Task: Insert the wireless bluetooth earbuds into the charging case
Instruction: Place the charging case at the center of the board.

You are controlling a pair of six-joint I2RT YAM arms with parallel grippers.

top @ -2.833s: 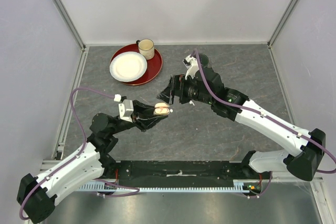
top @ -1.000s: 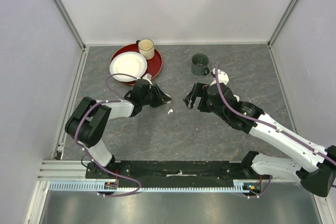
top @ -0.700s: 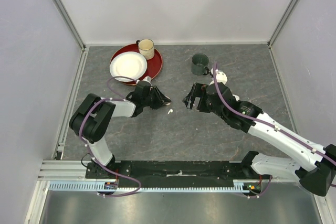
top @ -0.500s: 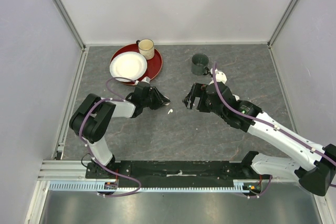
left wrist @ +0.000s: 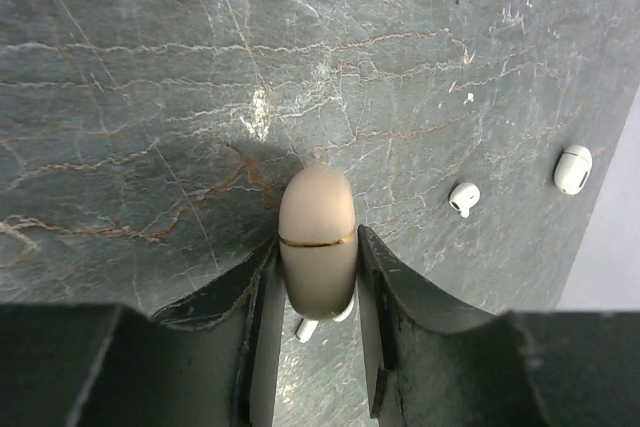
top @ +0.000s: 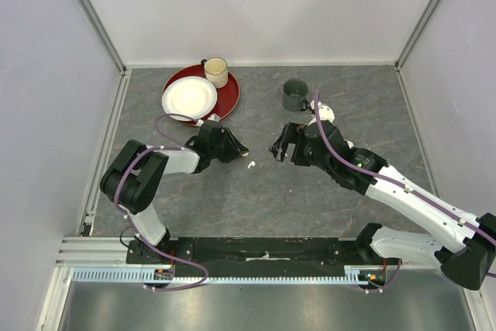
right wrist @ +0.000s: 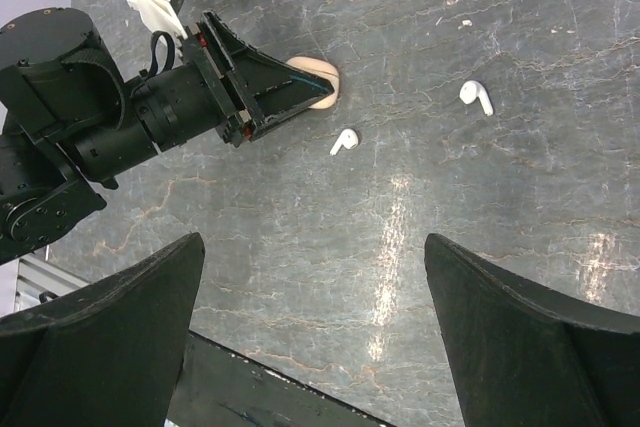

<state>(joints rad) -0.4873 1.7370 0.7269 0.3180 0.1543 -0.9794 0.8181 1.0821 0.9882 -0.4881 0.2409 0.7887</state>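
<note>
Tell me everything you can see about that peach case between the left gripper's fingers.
The pale peach, pebble-shaped plastic charging case looks matte, ringed by a thin gold seam, lid shut. It lies lengthwise between the fingers of the left gripper, rounded end poking past them over the grey tabletop. The fingers hug both sides; whether they grip is unclear. A white earbud shows by its near end.

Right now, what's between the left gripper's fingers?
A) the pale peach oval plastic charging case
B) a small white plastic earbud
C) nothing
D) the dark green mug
A: in the left wrist view the pale peach oval plastic charging case, lid closed, sits between the fingers of the left gripper, while a small white plastic earbud lies loose off to the side.
</note>
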